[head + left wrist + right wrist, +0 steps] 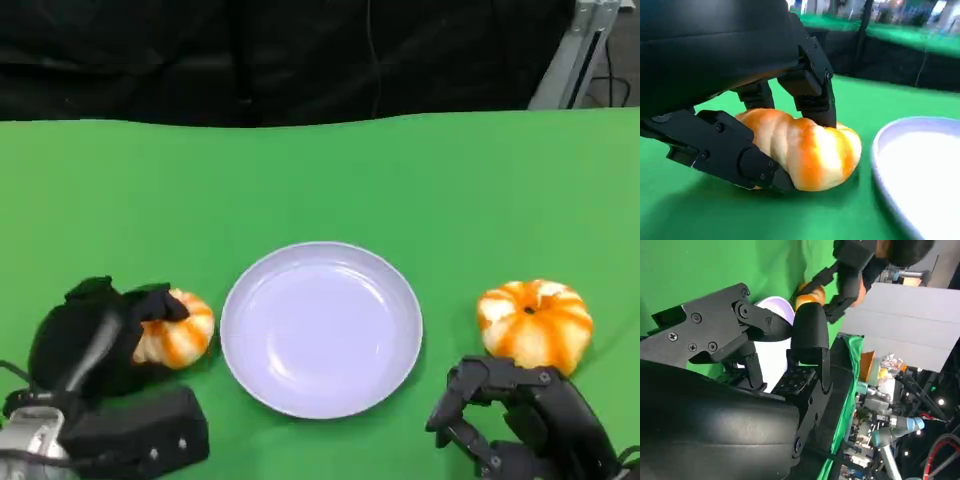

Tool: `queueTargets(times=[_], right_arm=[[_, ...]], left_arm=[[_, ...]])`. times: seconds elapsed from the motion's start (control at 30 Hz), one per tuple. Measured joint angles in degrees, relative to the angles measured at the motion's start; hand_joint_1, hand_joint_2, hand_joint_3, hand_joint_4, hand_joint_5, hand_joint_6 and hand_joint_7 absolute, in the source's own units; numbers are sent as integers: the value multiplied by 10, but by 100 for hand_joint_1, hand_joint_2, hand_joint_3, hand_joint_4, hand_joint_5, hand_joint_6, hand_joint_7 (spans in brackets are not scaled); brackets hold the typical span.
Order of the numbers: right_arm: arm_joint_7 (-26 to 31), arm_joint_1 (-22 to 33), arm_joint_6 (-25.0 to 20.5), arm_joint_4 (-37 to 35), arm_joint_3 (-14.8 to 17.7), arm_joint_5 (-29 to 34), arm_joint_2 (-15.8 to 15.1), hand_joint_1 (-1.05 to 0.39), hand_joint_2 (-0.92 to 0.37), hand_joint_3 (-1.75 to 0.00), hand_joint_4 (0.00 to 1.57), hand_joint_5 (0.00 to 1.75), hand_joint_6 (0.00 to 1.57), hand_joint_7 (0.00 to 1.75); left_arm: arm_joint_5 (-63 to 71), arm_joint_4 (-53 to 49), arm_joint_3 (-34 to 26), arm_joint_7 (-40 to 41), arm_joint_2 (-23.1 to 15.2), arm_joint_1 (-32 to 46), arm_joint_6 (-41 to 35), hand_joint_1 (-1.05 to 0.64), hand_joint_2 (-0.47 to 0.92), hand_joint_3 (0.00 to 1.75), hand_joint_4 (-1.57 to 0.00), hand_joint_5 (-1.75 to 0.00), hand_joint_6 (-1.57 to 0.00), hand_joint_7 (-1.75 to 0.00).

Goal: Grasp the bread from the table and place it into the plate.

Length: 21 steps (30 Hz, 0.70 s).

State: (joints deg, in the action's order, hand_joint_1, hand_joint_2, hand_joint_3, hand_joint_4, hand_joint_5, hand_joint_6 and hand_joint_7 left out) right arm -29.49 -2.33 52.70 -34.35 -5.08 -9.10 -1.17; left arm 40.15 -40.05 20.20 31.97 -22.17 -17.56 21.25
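- Left black many-fingered hand (95,335), nearest the head camera at lower left, wraps an orange-and-white glazed bread roll (178,330); in the left wrist view fingers (807,85) press over the top and a thumb sits low along the side of the roll (810,150).
- Roll rests on the green table (320,180), just left of the plate, not touching it.
- Count: two bread pieces, one plate, two hands.
- Second piece: round orange-and-white pumpkin-shaped bun (535,322), right of the plate, free.
- Held roll is a rounded oval; long axis runs roughly toward the round pale lavender plate (320,328), the uncovered end facing the rim.
- Right black hand (520,415) sits just below the bun, fingers curled but apart, holding nothing.
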Motion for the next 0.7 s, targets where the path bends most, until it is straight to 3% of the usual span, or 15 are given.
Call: queueTargets(times=[0.63,0.7], right_arm=[[-2,-3,0,0,0,0,0,-11,-68,-75,75,151,86,109],[-2,-3,0,0,0,0,0,-11,-68,-75,75,150,86,108]], left_arm=[[4,43,-10,8,-5,13,-23,-6,92,2,-54,-158,-83,-91],[4,48,-11,8,-6,15,-24,-5,92,2,-60,-148,-92,-72]])
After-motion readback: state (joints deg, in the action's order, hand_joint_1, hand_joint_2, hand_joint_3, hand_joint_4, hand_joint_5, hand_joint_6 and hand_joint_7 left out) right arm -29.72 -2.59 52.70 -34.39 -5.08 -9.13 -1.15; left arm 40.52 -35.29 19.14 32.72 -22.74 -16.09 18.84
